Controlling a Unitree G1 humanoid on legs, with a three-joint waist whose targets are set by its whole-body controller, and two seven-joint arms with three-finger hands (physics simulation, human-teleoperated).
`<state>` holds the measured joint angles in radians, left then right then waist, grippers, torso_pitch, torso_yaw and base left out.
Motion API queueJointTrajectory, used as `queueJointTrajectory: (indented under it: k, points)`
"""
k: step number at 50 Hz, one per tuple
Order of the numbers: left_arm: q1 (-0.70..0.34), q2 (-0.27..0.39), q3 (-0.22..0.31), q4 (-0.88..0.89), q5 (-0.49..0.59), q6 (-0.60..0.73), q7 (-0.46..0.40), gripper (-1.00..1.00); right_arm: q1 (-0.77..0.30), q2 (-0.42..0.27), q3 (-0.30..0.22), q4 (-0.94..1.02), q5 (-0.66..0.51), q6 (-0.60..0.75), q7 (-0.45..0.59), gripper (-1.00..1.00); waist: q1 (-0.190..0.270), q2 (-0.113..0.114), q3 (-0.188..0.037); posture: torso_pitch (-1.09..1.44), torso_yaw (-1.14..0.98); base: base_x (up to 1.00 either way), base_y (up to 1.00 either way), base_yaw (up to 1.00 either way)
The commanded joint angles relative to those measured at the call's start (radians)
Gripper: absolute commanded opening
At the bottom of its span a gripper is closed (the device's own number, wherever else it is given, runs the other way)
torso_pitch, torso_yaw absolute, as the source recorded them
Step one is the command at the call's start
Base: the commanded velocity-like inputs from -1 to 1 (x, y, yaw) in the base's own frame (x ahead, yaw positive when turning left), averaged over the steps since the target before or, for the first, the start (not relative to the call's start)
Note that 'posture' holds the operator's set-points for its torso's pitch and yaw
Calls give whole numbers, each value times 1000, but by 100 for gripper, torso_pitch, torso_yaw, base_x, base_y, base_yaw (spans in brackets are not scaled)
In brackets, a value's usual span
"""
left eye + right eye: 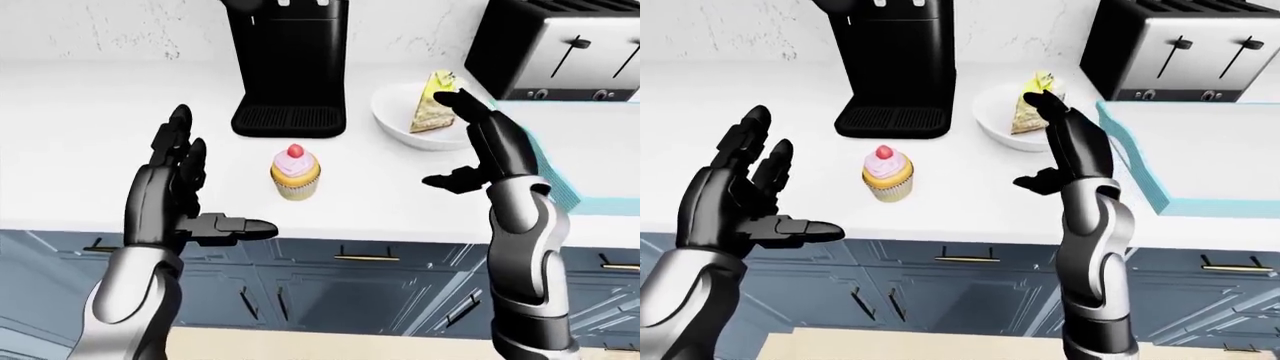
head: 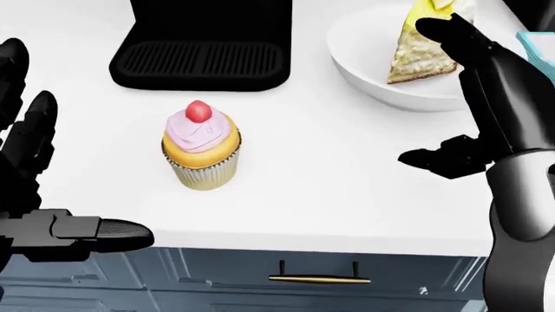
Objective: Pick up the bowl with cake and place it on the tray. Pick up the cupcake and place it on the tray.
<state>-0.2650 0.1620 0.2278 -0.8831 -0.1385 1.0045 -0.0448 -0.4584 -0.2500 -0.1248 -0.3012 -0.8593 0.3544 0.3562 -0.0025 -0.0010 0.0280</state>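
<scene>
A white bowl (image 1: 400, 118) with a slice of yellow cake (image 1: 432, 105) sits on the white counter, to the right of the coffee machine. A cupcake (image 1: 295, 172) with pink icing and a red cherry stands in the middle of the counter. The light blue tray (image 1: 1200, 161) lies at the right, best seen in the right-eye view. My right hand (image 1: 470, 142) is open and empty, held upright just right of the bowl, its fingertips overlapping the cake in the view. My left hand (image 1: 200, 187) is open and empty, left of the cupcake over the counter's near edge.
A black coffee machine (image 1: 288, 64) stands at the top middle, just above the cupcake. A silver toaster (image 1: 560, 49) stands at the top right, above the tray. Dark blue cabinet doors with brass handles (image 1: 365, 257) run below the counter edge.
</scene>
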Motion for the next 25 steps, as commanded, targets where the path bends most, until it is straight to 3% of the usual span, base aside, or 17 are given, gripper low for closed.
queueJointTrajectory:
  k: [1, 14, 21, 25]
  points:
    - [-24, 9, 7, -32, -4, -25, 1, 100, -35, -15, -7, -29, -13, -28, -15, 54, 0, -1, -22, 0, 0, 0, 0, 0]
    - [-18, 8, 3, -30, -7, -32, 3, 100, -116, -47, -5, 107, -40, -63, -33, 47, 1, -3, -26, 0, 0, 0, 0, 0]
    - [-16, 6, 2, -25, -5, -40, 1, 100, -157, -60, 3, 254, -42, -108, -91, 15, 2, -3, -29, 0, 0, 0, 0, 0]
    - [-11, 3, -5, -26, -3, -46, -1, 100, -163, -60, 5, 293, -45, -115, -106, 7, 3, -4, -30, 0, 0, 0, 0, 0]
